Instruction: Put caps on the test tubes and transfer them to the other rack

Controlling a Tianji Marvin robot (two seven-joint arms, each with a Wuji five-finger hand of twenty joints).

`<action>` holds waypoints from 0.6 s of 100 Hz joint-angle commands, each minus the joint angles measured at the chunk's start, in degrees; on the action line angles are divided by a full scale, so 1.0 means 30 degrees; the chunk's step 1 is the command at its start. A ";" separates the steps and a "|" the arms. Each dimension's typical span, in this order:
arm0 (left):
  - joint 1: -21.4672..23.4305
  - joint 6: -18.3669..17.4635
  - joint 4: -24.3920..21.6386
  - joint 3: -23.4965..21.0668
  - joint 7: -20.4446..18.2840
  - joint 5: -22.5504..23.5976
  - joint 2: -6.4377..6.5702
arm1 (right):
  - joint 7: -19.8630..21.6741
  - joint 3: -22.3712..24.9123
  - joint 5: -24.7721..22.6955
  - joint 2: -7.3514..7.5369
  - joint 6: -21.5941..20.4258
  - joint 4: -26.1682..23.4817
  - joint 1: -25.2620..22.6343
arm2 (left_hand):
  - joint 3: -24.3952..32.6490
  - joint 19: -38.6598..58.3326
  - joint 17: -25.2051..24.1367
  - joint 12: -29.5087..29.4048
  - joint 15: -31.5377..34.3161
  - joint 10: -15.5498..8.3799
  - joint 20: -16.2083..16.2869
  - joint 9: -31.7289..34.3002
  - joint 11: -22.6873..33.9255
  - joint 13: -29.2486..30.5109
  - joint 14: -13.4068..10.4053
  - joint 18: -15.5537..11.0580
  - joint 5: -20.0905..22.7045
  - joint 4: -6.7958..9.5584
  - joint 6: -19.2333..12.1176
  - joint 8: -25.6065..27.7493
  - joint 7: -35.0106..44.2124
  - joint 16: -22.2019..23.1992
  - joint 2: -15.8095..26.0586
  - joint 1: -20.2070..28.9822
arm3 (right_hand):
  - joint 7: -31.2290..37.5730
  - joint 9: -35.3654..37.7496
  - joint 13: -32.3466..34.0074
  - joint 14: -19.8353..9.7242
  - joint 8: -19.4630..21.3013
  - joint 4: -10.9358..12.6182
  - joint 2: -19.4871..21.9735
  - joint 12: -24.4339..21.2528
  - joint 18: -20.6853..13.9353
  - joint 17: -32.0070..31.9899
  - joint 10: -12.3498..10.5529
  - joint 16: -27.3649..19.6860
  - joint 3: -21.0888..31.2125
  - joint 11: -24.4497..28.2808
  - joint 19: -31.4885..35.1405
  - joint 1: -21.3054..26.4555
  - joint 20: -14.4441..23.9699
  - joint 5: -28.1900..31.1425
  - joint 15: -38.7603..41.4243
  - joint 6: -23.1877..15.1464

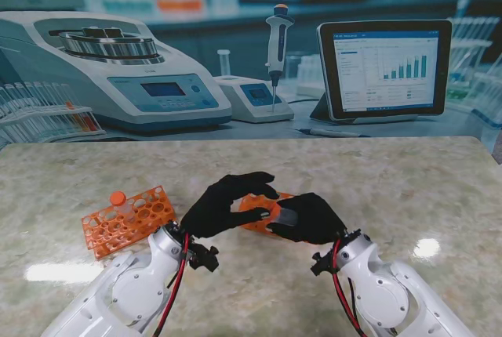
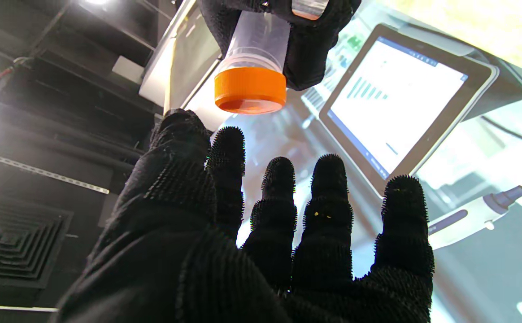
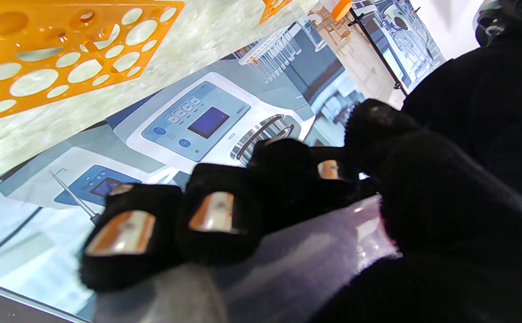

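Right hand (image 1: 307, 218) is clenched around a clear plastic tube (image 2: 256, 42), fingers wrapped over the body, holding it well above the surface near the middle of the scene. Its long axis points toward the left hand (image 1: 223, 205), with the orange cap (image 2: 250, 89) already sitting on the end that faces that palm. From the left wrist view the cap hangs just beyond the fingertips (image 2: 280, 172), apart from them; those fingers are spread and grip nothing. So the left hand is the one placed to reach the cap, and I would judge the coming move to be closing on it to tighten it, or else taking the tube over.

Behind the two hands, partly hidden by them, lies an orange rack (image 1: 249, 202). A second orange rack (image 1: 129, 219) sits well to the left on the marble-patterned surface (image 1: 408, 188), with one capped tube (image 1: 118, 198) standing near the middle of its far edge. Which of the racks is the destination I cannot tell.

Along the far edge runs a printed lab backdrop (image 1: 149, 63), tablet chart included; none of its writing is readable, and the tube shows no legible label.
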 commanded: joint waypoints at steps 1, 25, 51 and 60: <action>-0.0130 0.0106 0.0165 -0.0025 -0.0275 -0.0154 0.0108 | 0.0046 -0.0019 -0.0033 -0.0034 -0.0046 -0.0154 -0.0196 | -0.0039 -0.1314 -0.0753 -0.0522 -0.0681 -0.0382 -0.1108 -0.0882 -0.0463 -0.0666 0.0071 0.0360 -0.0461 0.0144 0.0238 0.0144 -0.0694 -0.0701 0.0644 -0.0677 | 0.1339 0.0782 0.0326 -0.2500 0.0408 -0.0284 0.0277 0.0296 -0.1130 0.1103 -0.0363 0.1282 0.0034 0.0394 0.5244 0.0314 0.1043 0.0964 0.3865 -0.0007; -0.0528 0.0251 0.0561 0.0176 -0.1250 -0.0860 0.0271 | 0.0067 0.0033 -0.0074 -0.0018 -0.0142 -0.0272 -0.0324 | -0.0473 -0.2416 -0.1280 -0.0879 -0.1346 -0.0333 -0.1674 -0.1730 -0.0882 -0.1591 -0.0034 0.0534 -0.1233 0.0006 0.0662 -0.0486 -0.1653 -0.1443 0.0605 -0.1797 | 0.1339 0.0783 0.0326 -0.2500 0.0408 -0.0284 0.0291 0.0292 -0.1130 0.1103 -0.0356 0.1282 0.0029 0.0389 0.5244 0.0326 0.1043 0.0964 0.3865 -0.0007; -0.0677 0.0180 0.0842 0.0323 -0.1763 -0.1280 0.0363 | 0.0041 0.0111 -0.0140 -0.0012 -0.0234 -0.0391 -0.0445 | -0.0876 -0.2557 -0.1140 -0.1026 -0.1370 -0.0281 -0.1659 -0.1998 -0.0995 -0.1819 -0.0071 0.0523 -0.1401 -0.0127 0.0875 -0.0807 -0.2241 -0.1619 0.0375 -0.2380 | 0.1339 0.0789 0.0326 -0.2500 0.0408 -0.0289 0.0281 0.0299 -0.1131 0.1103 -0.0372 0.1282 0.0016 0.0409 0.5242 0.0292 0.1043 0.0964 0.3865 -0.0007; -0.0712 0.0144 0.0915 0.0360 -0.1878 -0.1348 0.0386 | 0.0037 0.0106 -0.0145 -0.0013 -0.0203 -0.0413 -0.0464 | -0.0960 -0.2522 -0.1054 -0.1057 -0.1352 -0.0239 -0.1610 -0.2039 -0.1016 -0.1819 -0.0133 0.0538 -0.1371 -0.0132 0.0971 -0.0884 -0.2379 -0.1642 0.0315 -0.2506 | 0.1339 0.0785 0.0326 -0.2500 0.0409 -0.0289 0.0277 0.0297 -0.1140 0.1103 -0.0376 0.1282 0.0019 0.0405 0.5235 0.0323 0.1039 0.0964 0.3865 -0.0007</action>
